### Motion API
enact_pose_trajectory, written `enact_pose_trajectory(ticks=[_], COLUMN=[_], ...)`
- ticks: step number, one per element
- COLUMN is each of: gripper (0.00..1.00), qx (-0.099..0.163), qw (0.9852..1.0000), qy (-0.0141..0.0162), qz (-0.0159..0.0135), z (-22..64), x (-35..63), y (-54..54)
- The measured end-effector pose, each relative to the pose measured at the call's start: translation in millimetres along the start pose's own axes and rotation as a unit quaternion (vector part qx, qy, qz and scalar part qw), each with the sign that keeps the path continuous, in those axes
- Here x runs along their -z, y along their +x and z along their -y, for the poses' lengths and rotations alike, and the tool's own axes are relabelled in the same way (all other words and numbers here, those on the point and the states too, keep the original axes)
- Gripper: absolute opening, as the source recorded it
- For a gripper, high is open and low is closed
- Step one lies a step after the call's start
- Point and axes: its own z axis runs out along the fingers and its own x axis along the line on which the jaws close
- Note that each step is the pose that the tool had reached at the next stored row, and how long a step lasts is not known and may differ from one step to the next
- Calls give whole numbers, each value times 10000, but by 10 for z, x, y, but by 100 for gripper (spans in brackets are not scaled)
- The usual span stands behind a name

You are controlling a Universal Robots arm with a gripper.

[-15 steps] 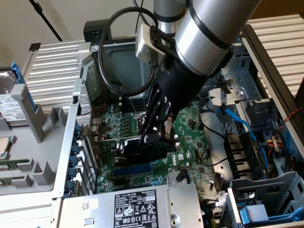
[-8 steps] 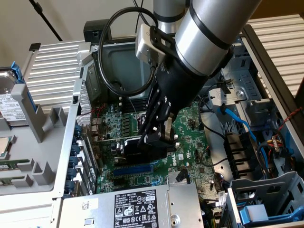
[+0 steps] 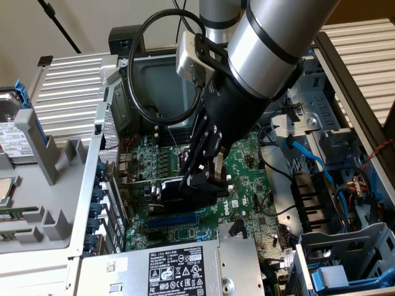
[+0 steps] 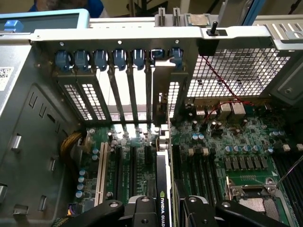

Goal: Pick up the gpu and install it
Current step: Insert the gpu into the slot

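A: The gripper (image 3: 207,176) sits low in the centre of the exterior view, inside the open computer case (image 3: 92,185), its fingers closed on the gpu (image 3: 179,188), which stands on edge over the motherboard (image 3: 247,166).

B: The wrist view agrees: the gpu (image 4: 162,189) runs up from the bottom centre between the two dark fingers (image 4: 142,213), its silver bracket end (image 4: 164,135) pointing at the row of slot openings (image 4: 128,94) in the case's rear wall.

A: Whether its edge connector has met the socket is hidden. To seat it well, the card should probably stay upright and parallel to the slots, pressed straight down rather than rocked.

B: The bracket looks like the tight spot. It seems to need one particular opening under the blue clips (image 4: 118,59), with metal dividers just beside it on both sides.

A: Room is scarce otherwise too. In the exterior view, the power supply (image 3: 185,265) lies near the fingers at the bottom, and the blue cable (image 3: 305,154) hangs well apart at the right.
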Motion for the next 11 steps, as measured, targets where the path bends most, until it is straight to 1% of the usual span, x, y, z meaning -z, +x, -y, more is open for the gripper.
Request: enact_pose_trajectory(ticks=[11], gripper=[26], qx=[0], qw=[10000], qy=[-2], qz=[1], z=[-8], x=[-10], y=[4])
